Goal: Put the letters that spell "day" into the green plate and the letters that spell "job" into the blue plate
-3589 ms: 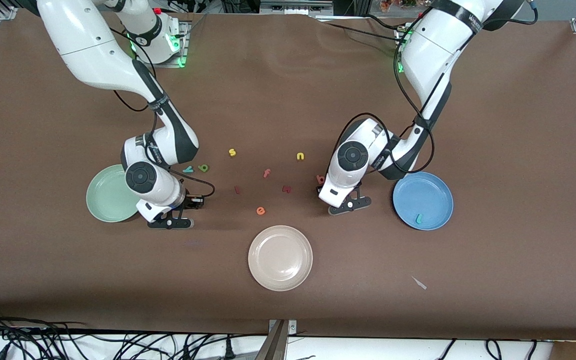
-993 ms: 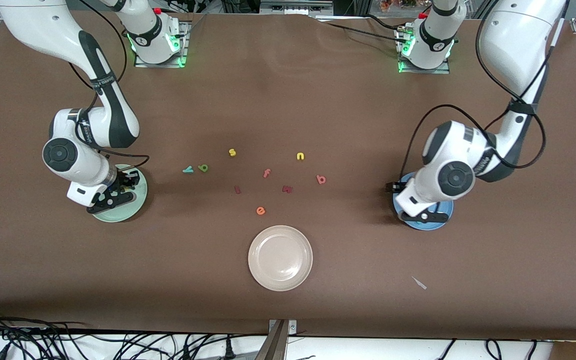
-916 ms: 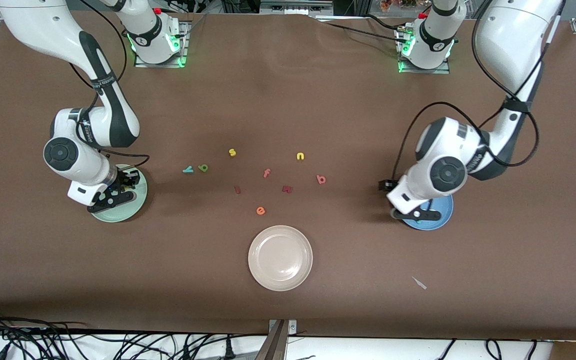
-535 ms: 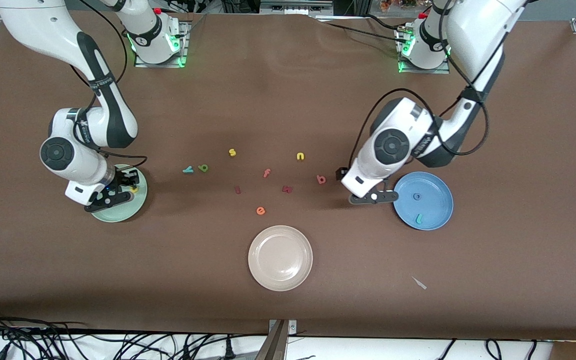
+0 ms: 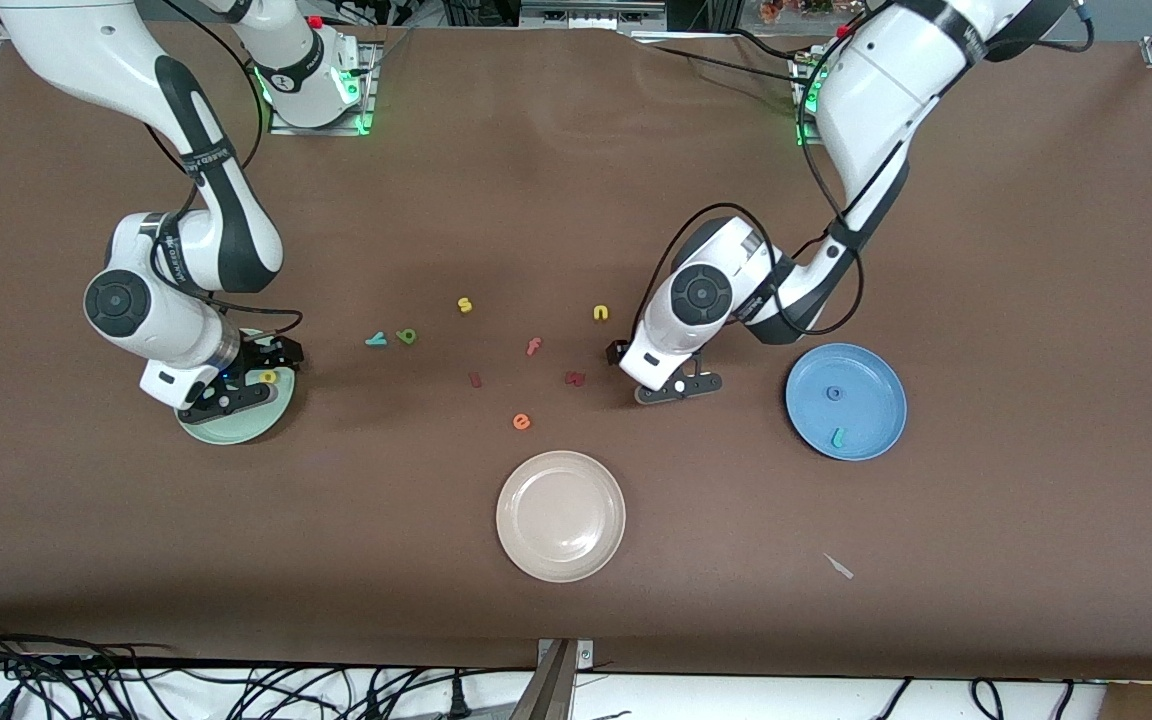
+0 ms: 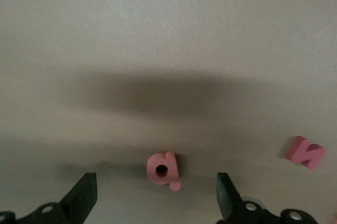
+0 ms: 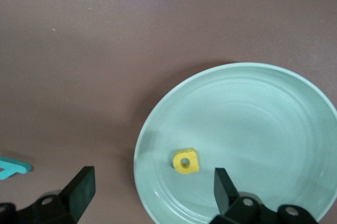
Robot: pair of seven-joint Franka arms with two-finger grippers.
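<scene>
Front view, nearest the camera: cream-beige round plate (image 5: 560, 516), not part of the job. Next, medium-blue round plate (image 5: 845, 401) at the left arm's end holds the teal hooked "j" (image 5: 837, 437) and blue ring-shaped "o" (image 5: 834, 393); pale mint-green round plate (image 5: 233, 404) at the right arm's end holds the yellow foam "a" (image 5: 268, 377). Teal "y" (image 5: 376, 340) and green "d" (image 5: 406, 336) lie on the brown table (image 5: 576, 200), farther back, touching or nearly so. Left gripper (image 5: 677, 389) hangs low over the table between the plates, fingers spread wide, empty. Right gripper (image 5: 236, 393) is over the green plate, jaws apart, nothing between them. Step in hand, I'd say: left arm takes the pinkish-red foam "b" (image 6: 164, 169). Centre the fingers either side of it, drop straight, close across the narrow body; keep clear of the pink "w"-like piece (image 6: 305, 152) nearby. Right arm should next go for "d" and "y", one at a time, since they sit so close. Left wrist view shows the "b" lined up between the open fingers; the front view hides it under the wrist. Right wrist view shows the "a" lying inside the rim, free of the fingers, which the front view only half shows.
</scene>
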